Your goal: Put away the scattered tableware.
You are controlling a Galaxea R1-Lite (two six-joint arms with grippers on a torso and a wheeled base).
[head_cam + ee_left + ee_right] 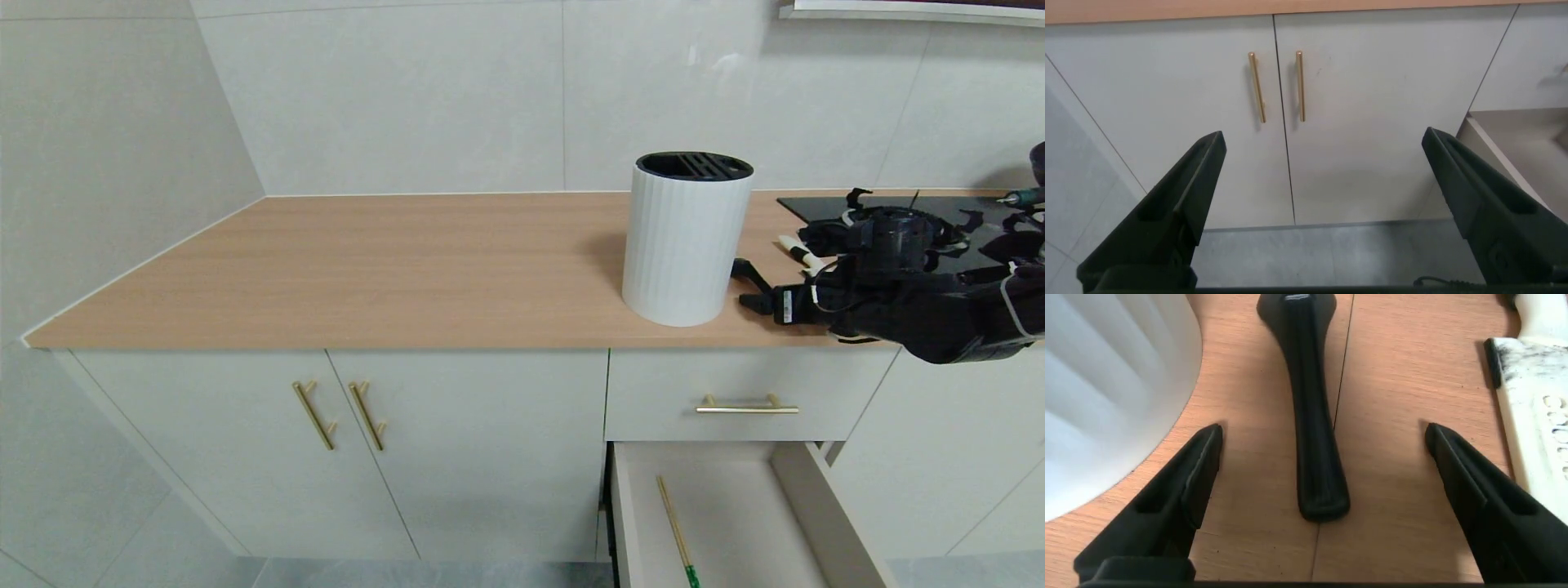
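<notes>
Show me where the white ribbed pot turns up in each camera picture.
Head view: the white ribbed pot stands upright on the wooden counter, right of the middle, next to the right gripper.
Left wrist view: this camera faces the cupboard doors below, away from the pot.
Right wrist view: the pot's ribbed wall curves beside a black handle.
Shared landmark: the wooden counter, a thin strip in the left wrist view.

White ribbed holder [686, 245], black handle [1315, 441]
</notes>
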